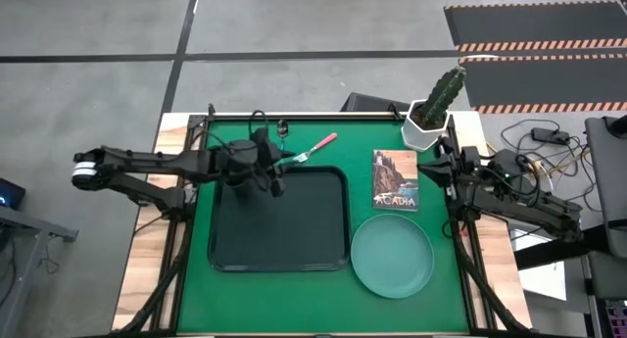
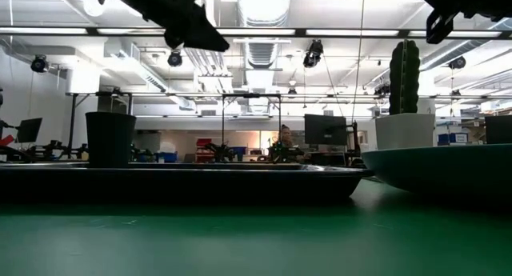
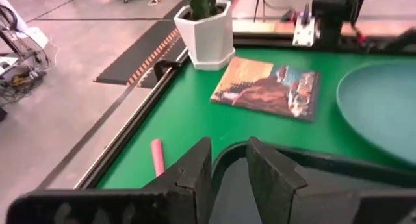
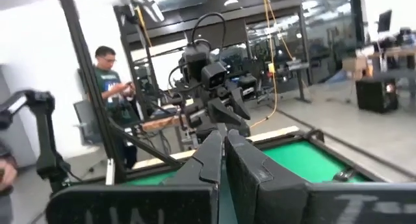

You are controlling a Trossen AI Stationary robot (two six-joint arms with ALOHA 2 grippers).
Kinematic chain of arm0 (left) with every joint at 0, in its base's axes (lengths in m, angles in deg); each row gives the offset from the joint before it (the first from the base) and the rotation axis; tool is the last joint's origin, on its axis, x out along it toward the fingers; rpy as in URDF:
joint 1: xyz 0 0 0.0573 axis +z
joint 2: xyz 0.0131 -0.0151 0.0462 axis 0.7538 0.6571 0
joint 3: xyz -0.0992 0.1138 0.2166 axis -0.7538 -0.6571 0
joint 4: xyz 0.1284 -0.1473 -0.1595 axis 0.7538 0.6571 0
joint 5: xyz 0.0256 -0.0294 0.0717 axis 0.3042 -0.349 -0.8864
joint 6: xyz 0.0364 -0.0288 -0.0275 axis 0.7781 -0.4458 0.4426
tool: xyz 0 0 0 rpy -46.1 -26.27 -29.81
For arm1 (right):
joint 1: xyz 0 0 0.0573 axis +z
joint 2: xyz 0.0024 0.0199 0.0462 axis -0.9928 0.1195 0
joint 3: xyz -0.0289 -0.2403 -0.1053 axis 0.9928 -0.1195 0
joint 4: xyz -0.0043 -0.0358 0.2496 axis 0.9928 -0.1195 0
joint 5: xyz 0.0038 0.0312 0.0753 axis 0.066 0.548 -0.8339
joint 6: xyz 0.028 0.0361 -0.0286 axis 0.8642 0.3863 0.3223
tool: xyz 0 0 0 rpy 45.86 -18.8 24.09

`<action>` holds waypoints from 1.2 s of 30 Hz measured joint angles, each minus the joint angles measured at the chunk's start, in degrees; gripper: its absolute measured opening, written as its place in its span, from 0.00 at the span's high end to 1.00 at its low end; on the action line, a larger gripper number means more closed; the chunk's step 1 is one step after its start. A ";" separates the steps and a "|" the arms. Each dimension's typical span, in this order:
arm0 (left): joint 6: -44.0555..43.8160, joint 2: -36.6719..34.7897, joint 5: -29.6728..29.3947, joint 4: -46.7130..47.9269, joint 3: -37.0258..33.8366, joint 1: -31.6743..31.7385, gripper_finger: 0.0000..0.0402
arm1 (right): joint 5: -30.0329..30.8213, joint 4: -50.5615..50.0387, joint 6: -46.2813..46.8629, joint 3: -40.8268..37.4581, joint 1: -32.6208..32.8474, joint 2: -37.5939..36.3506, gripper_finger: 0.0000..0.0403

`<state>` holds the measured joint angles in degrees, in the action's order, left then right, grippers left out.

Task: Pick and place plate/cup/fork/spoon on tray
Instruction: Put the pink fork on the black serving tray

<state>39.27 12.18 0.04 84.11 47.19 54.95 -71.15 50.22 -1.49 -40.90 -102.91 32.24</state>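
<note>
The black tray (image 1: 294, 230) lies on the green mat. The teal plate (image 1: 393, 256) rests on the mat to the tray's right. The fork (image 1: 315, 148), with a pink handle (image 3: 156, 156), lies on the mat just past the tray's far edge. A dark cup (image 2: 110, 138) shows in the low view at the left, behind the tray's rim; my left arm hides it in the high view. The spoon lies on the mat past the tray's far edge, left of the fork. My left gripper (image 1: 277, 181) hangs open and empty over the tray's far rim (image 3: 229, 164), beside the fork. My right gripper (image 1: 437, 166) is shut and empty near the white pot.
A picture book (image 1: 395, 179) lies between the tray and the white cactus pot (image 1: 427, 128) at the far right. A person (image 4: 110, 78) stands in the room beyond the table. Bare mat (image 1: 294, 299) lies along the near edge.
</note>
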 joint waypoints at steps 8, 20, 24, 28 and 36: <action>5.50 1.75 -3.41 -0.07 -0.16 0.02 0.80 | 3.64 6.38 0.66 0.16 0.00 10.33 0.98; 10.20 1.60 -3.61 -0.29 -3.16 0.02 0.80 | 7.85 10.24 -8.34 11.72 0.00 30.30 0.98; 10.66 1.25 -3.65 0.00 -4.26 0.02 0.80 | 7.85 16.18 -9.72 12.46 0.00 37.28 0.98; 10.64 0.04 -3.65 -0.11 -4.50 -0.15 0.80 | 7.73 22.53 -10.18 12.09 0.03 44.56 0.98; 9.97 -3.77 -3.65 4.93 -4.76 -0.42 0.80 | 7.46 23.66 -11.60 19.29 0.00 55.98 0.98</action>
<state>49.24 8.41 -3.61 89.03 42.42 54.53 -63.69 73.89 -13.10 -21.60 -102.90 88.22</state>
